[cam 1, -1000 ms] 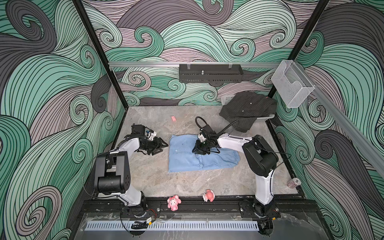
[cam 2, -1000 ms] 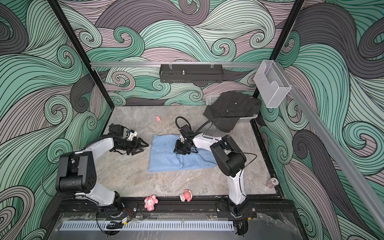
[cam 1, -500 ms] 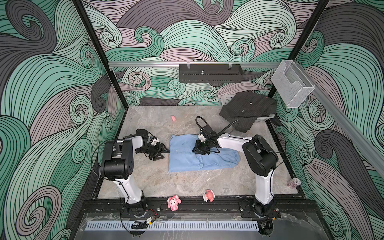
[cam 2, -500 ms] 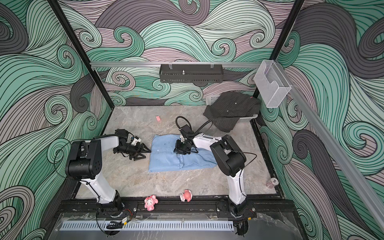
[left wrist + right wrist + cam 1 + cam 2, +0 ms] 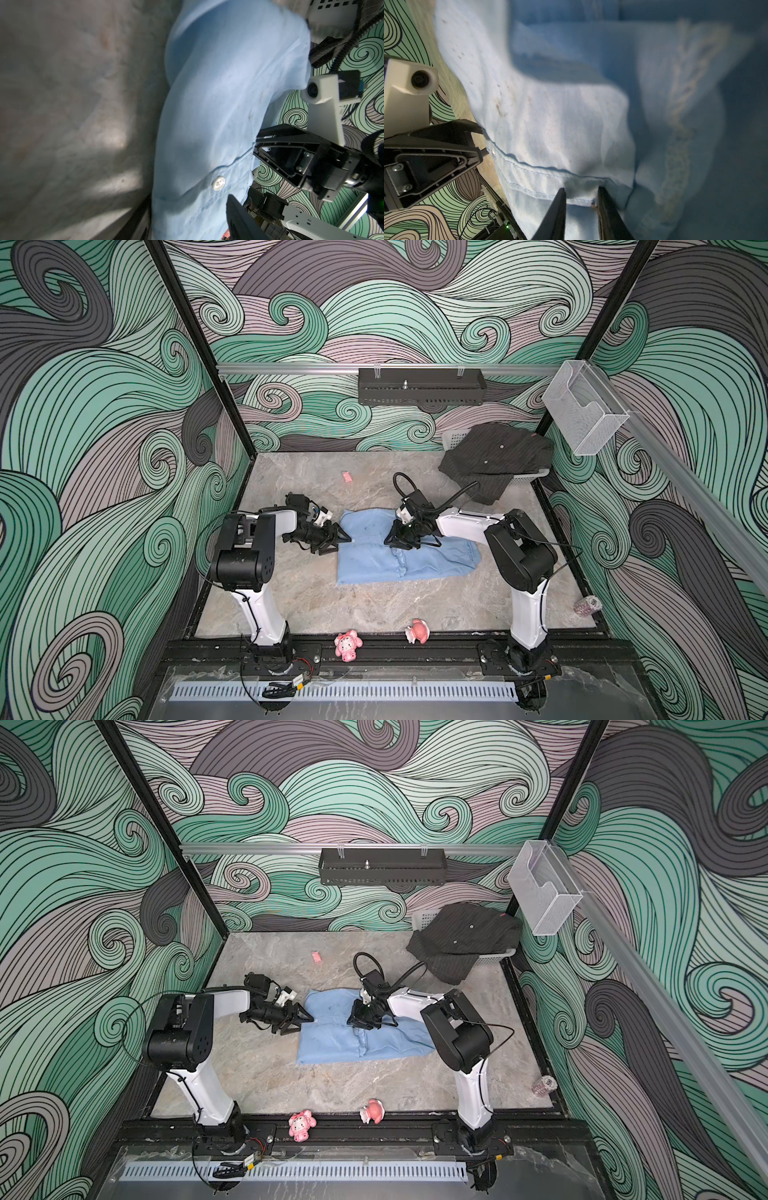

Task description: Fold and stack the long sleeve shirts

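Nearest, by the front rail: two small pink plush toys [image 5: 348, 645] [image 5: 417, 630], well apart from the cloth. Farther in, flat on the grey marbled tabletop [image 5: 291, 597]: light blue collared button-front cloth shirt [image 5: 374, 564], folded to a rough rectangle. At its left edge, left gripper [image 5: 338, 542], jaws spread wide, one fingertip right at the hem, nothing held; forearm low and level, reaching rightwards from a raised elbow. Over the shirt's middle, right gripper [image 5: 581, 193], jaws narrow, pinching a bunched fold of stitched hem; arm stretched leftwards, wrist tipped down onto the cloth. Farthest, in the back right corner: dark charcoal pinstriped button shirt [image 5: 494, 452], crumpled over a white slotted plastic basket [image 5: 528, 477].
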